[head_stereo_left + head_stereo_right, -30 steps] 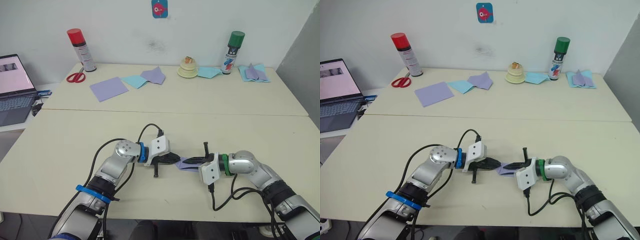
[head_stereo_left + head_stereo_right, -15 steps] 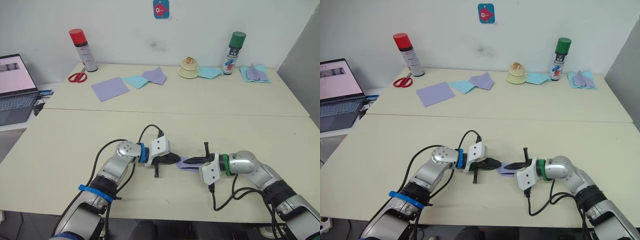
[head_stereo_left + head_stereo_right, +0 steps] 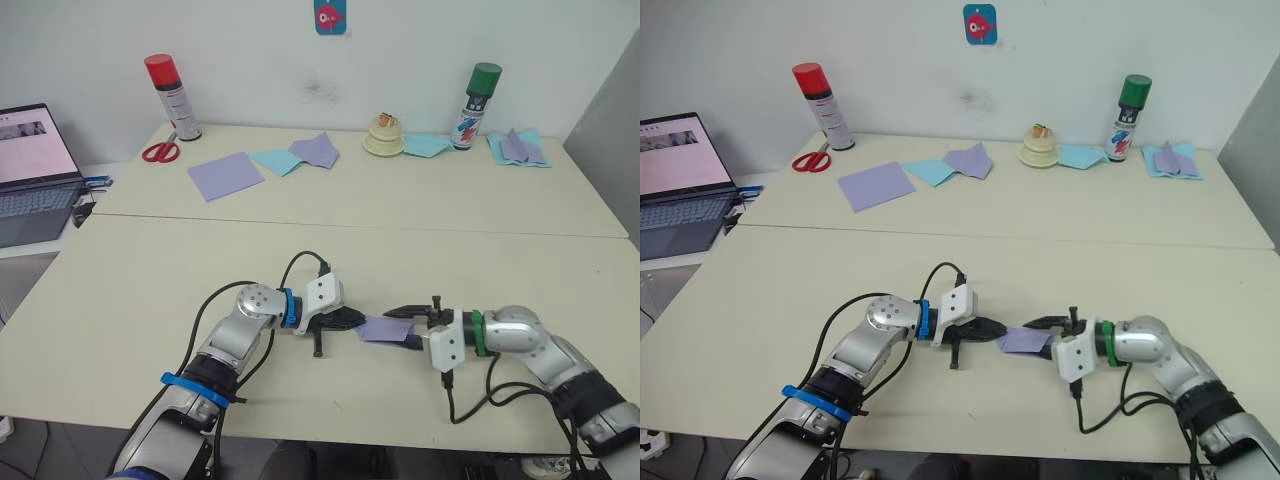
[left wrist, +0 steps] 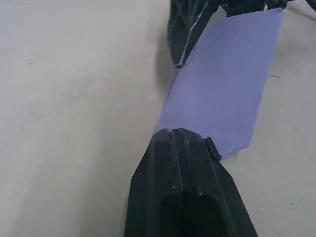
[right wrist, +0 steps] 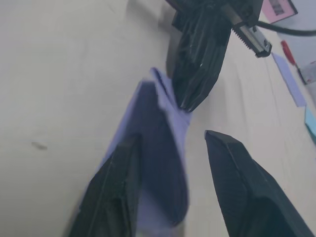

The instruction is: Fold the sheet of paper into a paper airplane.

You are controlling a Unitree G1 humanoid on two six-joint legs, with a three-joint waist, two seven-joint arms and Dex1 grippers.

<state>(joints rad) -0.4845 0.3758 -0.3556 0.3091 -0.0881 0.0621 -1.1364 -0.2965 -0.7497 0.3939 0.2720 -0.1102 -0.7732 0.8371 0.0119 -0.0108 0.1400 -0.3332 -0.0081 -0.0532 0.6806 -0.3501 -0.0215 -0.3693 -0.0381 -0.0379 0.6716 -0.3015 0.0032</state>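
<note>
The sheet of paper (image 3: 383, 328) is a small folded lavender strip lying on the near table between my two grippers. My left gripper (image 3: 358, 320) is shut on its left end; in the left wrist view the closed fingers (image 4: 185, 163) pinch the paper's (image 4: 222, 89) edge. My right gripper (image 3: 402, 326) is open at the strip's right end. In the right wrist view its fingers (image 5: 116, 192) stand apart with the paper (image 5: 158, 163) between them, and the left gripper (image 5: 202, 64) is just beyond.
Along the far table are a red spray can (image 3: 163, 95), scissors (image 3: 152, 152), a flat lavender sheet (image 3: 224, 175), light-blue and lavender folded pieces (image 3: 300, 155), a cream round object (image 3: 383, 138), a green can (image 3: 478, 100) and more light-blue sheets (image 3: 515, 148). A laptop (image 3: 30, 175) sits far left.
My right gripper has drawn back to the right and opened, so more of the lavender strip shows between the grippers. The left gripper keeps its hold. The camera shifted slightly.
</note>
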